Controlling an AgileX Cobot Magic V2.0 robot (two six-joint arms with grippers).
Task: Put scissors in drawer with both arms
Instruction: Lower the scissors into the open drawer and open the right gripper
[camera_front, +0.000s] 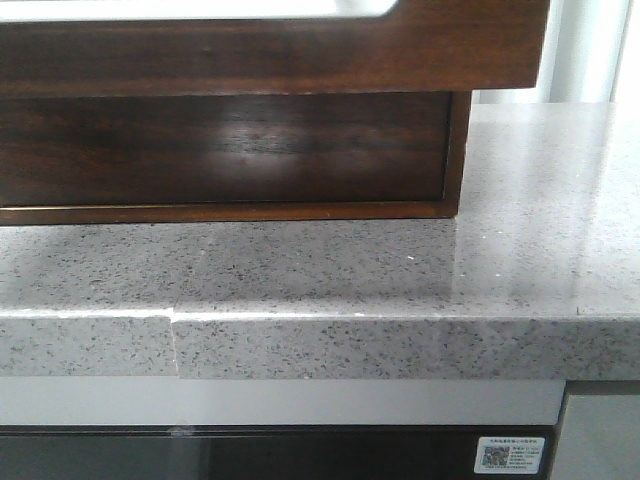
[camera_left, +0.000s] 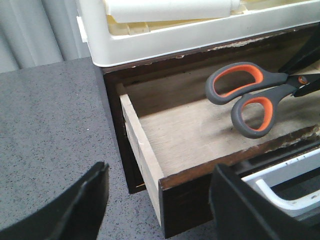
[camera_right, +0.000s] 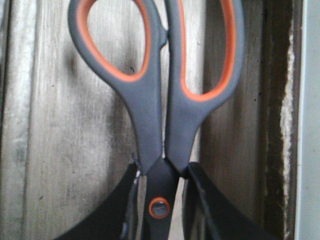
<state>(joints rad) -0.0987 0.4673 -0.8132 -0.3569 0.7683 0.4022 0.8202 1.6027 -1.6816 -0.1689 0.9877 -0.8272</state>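
Note:
The drawer (camera_left: 190, 135) stands pulled out, its pale wooden floor bare. In the front view its glossy dark-brown front (camera_front: 270, 55) fills the top. The scissors (camera_left: 277, 90), with grey handles lined in orange, hang over the drawer's floor and cast a shadow on it. My right gripper (camera_left: 302, 75) holds them by the pivot. In the right wrist view that gripper (camera_right: 160, 172) is shut on the scissors (camera_right: 150, 120), handles pointing away, over the drawer floor (camera_right: 65, 150). My left gripper (camera_left: 160, 210) is open, its fingers straddling the drawer's front corner without touching it.
A white plastic bin (camera_left: 165, 40) sits on top of the dark cabinet (camera_front: 220, 150). The cabinet stands on a grey speckled countertop (camera_front: 400, 270) with a thick front edge. A white handle (camera_left: 285, 180) shows on the drawer front. Pale curtains hang behind.

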